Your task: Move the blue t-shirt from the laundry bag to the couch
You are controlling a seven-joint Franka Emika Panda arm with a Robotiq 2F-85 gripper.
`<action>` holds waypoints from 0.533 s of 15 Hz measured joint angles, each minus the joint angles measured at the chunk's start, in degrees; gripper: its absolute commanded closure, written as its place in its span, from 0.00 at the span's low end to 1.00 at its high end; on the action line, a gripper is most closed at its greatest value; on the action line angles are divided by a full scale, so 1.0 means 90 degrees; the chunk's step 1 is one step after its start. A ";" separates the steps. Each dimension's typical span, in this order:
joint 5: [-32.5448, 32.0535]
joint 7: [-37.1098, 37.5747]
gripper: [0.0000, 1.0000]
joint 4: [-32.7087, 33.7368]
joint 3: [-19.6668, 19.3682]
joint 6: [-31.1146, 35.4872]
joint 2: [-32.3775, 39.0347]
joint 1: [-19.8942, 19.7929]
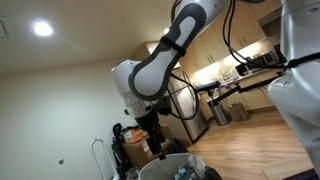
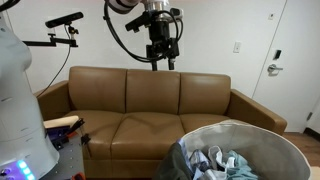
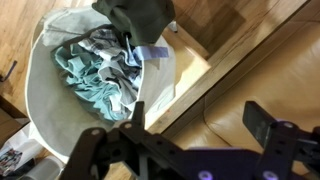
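The laundry bag (image 3: 40,60) is a pale round hamper that stands in front of the brown leather couch (image 2: 150,110). Crumpled clothes fill it. A light blue-green garment (image 3: 95,78) lies on top, and it may be the blue t-shirt. It also shows in an exterior view (image 2: 228,160). My gripper (image 3: 197,110) is open and empty. In the wrist view it is over the couch's front edge, beside the bag. In an exterior view its fingertips are level with the top of the couch back (image 2: 160,58). In an exterior view it is just above the bag rim (image 1: 153,140).
A dark grey-green cloth (image 3: 140,15) hangs over the bag's far rim. A white door (image 2: 282,60) stands next to the couch. A camera stand (image 2: 62,25) stands in front of the couch. Wood floor (image 1: 250,150) and a kitchen lie beyond the bag.
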 measured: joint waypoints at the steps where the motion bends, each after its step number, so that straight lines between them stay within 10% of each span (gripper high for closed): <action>1: -0.0087 0.0155 0.00 0.0000 -0.0028 0.0201 0.0053 -0.0071; 8: -0.0881 0.1251 0.00 -0.0201 -0.0375 0.1490 0.0983 -0.0827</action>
